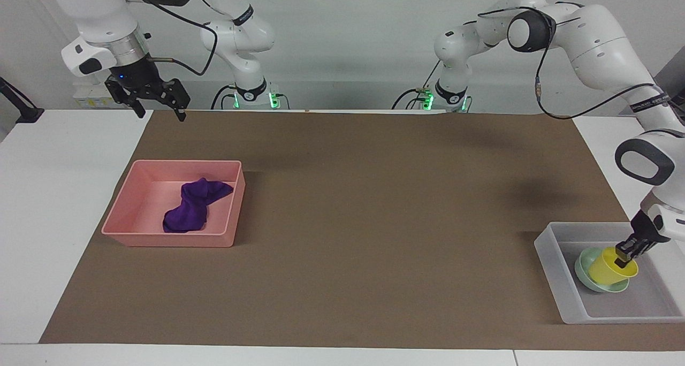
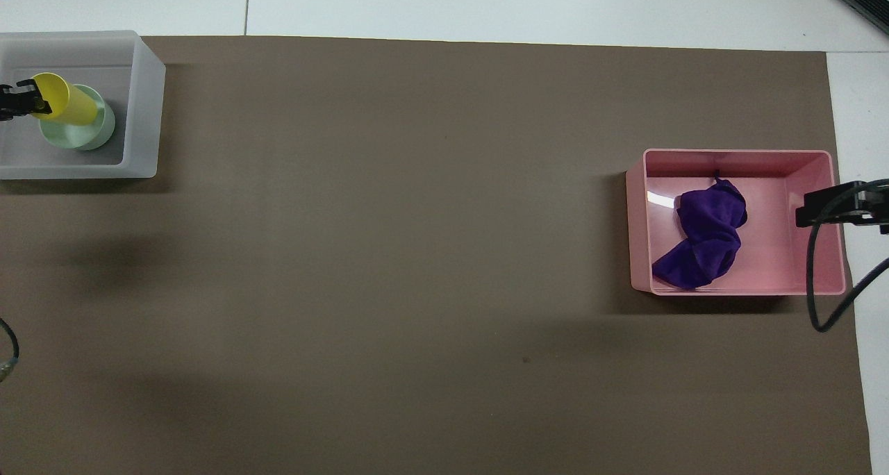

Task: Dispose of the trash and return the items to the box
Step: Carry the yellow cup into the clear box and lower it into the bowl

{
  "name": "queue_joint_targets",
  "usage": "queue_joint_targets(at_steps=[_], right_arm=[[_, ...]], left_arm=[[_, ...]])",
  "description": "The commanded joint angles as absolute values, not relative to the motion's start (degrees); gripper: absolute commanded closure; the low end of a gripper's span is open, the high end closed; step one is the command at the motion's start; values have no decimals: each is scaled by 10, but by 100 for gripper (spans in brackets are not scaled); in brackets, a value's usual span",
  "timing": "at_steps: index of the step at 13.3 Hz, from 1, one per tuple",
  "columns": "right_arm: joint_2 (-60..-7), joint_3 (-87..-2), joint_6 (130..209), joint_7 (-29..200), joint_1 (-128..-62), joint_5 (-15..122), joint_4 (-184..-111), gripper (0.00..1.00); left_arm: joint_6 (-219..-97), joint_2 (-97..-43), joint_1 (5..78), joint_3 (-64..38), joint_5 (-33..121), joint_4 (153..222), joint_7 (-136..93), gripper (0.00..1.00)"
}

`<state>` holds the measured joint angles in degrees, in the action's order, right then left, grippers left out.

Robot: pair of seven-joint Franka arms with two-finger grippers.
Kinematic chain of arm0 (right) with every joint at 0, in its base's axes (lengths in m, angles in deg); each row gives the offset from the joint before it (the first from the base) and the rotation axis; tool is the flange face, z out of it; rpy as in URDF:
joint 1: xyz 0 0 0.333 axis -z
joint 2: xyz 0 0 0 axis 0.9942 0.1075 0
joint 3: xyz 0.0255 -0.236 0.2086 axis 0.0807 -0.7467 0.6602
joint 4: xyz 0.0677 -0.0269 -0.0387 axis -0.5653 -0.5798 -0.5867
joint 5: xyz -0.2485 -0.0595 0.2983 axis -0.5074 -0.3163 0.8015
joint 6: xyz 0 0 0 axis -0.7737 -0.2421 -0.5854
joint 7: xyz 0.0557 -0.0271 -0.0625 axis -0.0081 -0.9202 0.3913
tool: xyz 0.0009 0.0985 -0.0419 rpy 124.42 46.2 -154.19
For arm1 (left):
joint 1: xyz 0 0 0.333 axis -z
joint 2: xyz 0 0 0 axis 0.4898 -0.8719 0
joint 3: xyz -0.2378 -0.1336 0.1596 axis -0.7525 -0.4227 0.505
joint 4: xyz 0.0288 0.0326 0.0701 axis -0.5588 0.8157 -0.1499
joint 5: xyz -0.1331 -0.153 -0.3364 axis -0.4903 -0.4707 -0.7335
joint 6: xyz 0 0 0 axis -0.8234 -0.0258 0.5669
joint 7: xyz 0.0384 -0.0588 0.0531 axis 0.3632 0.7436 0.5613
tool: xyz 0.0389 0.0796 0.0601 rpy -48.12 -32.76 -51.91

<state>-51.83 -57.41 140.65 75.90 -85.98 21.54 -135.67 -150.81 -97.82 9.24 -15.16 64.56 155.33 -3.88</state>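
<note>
The yellow cup [image 1: 610,269] stands tilted in the mint-green bowl [image 1: 588,281], which lies in the frosted box [image 1: 551,272] at the left arm's end of the table. My left gripper [image 1: 623,253] is shut on the cup's rim. In the overhead view the cup [image 2: 69,102], the bowl [image 2: 97,133], the box [image 2: 144,114] and the left gripper [image 2: 28,103] all show. The purple cloth [image 1: 191,208] lies crumpled in the pink tray [image 1: 171,241], as the overhead view [image 2: 701,242] also shows. My right gripper [image 1: 159,111] waits open and empty, raised over the table beside the tray.
A brown mat [image 1: 374,205] covers the table between the pink tray [image 2: 635,232] and the box. A black cable [image 2: 812,280] of the right arm hangs over the tray's end in the overhead view.
</note>
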Motion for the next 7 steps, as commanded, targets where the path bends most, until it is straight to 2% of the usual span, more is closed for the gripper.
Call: queue_joint_targets(at_steps=[1, 2, 3, 5, 6, 7], right_arm=[[-527, -575, 1416, 769, -859, 223, -1370, 0], [-528, -575, 1417, 769, -859, 223, -1370, 0], [-528, -575, 1417, 769, -859, 223, -1370, 0], [-528, -575, 1417, 768, -859, 223, -1370, 0], [-528, -575, 1417, 768, -859, 223, -1371, 0], [-528, -575, 1417, 768, -859, 223, -1371, 0]], left_arm=[[-1543, -961, 87, -155, 635, 1600, -29, 99], [-1531, -960, 87, -155, 637, 1595, -29, 81], [-1512, -959, 85, -155, 643, 1587, -28, 53], [-1489, -957, 87, -155, 644, 1568, -15, 9], [-1488, -946, 91, -155, 645, 1570, 6, 2], [-1487, -929, 95, -155, 644, 1575, 31, 0]])
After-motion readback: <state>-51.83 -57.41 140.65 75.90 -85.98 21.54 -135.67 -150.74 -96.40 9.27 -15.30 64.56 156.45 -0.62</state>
